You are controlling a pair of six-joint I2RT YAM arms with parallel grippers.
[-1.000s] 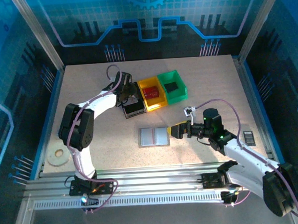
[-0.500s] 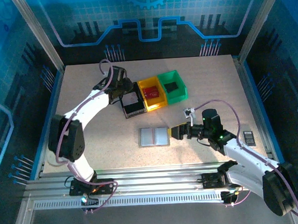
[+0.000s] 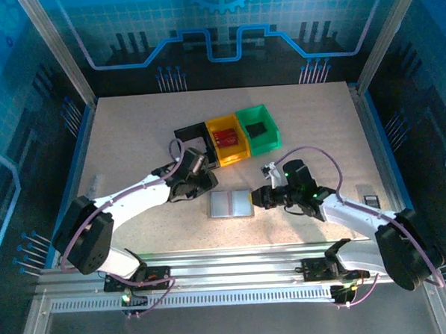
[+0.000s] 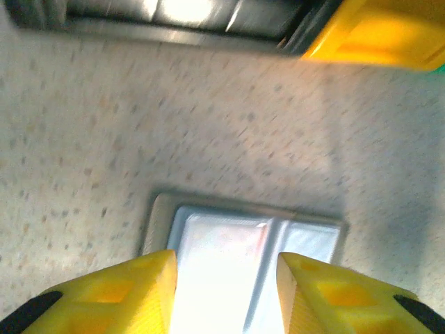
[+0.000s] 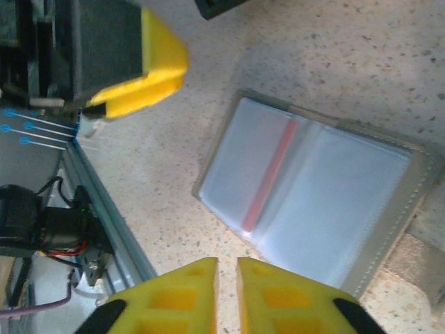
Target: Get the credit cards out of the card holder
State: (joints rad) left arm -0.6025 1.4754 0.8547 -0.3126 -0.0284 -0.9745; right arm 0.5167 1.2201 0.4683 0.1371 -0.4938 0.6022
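Two pincers low over the surface point(image 3: 132, 142), one at each side of the card holder point(image 3: 230, 203). Card holder: spread open flat like a book in the middle of the surface, pale sleeves up, nearer than the row of black bin point(image 3: 187, 131), yellow bin point(image 3: 241, 152) and green bin point(image 3: 272, 138). One red card point(image 3: 226, 137) in the yellow bin. Left pincer point(image 4: 226, 268): just beside the holder's left edge, yellow fingers point(image 4: 149, 278) spread apart, nothing between them. Right pincer point(image 5: 227, 268): at the holder's right edge, fingers pressed almost together, only a slit left, nothing seen pinched. From the right wrist: thin edge of a reddish credit card point(image 5: 271, 174) showing through the sleeve beside the fold. Cannot tell whether either pincer touches the holder.
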